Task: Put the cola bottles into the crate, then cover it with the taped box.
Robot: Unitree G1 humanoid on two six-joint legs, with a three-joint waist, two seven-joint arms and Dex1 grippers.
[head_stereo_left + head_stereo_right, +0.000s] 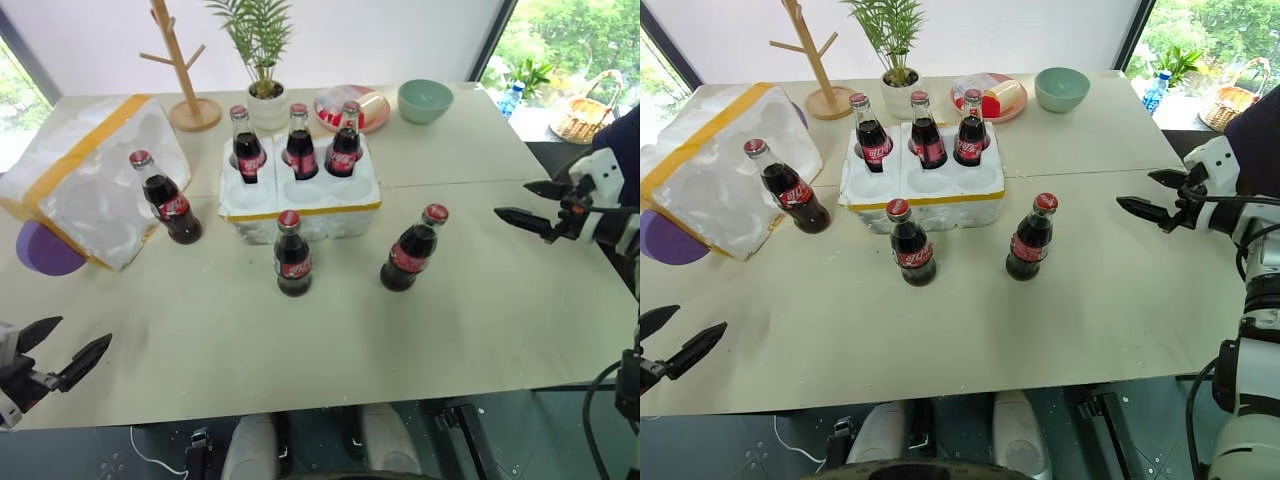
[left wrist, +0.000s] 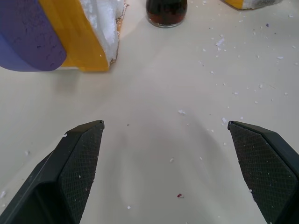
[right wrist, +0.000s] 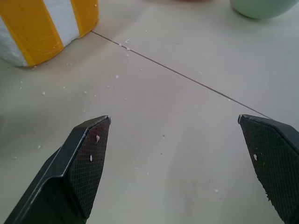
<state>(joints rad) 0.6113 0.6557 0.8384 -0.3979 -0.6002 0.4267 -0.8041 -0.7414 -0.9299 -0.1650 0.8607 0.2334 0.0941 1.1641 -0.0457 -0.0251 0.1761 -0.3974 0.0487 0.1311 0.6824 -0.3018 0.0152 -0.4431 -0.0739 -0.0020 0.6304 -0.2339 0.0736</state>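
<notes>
Both pincers stood open and empty, the right pincer (image 1: 522,201) by the table's right edge nearer the upright cola bottle (image 1: 411,250) toward the table's middle than the left pincer (image 1: 68,350).

A pale beige table (image 1: 480,300), made of two boards joined at a thin seam, is seen strewn with white foam crumbs. At its centre a low white foam crate (image 1: 300,205) with a yellow tape band is set; three cola bottles (image 1: 292,255) stand directly on the tabletop, two just in front of the crate and one to its left. A large taped box (image 1: 85,175) is rested tilted on a purple disc (image 1: 45,252) at the left. Along the far edge a wooden branch stand (image 1: 190,105), a potted palm (image 1: 265,95), a pink plate (image 1: 370,110) and a green bowl (image 1: 425,100) are lined up.
</notes>
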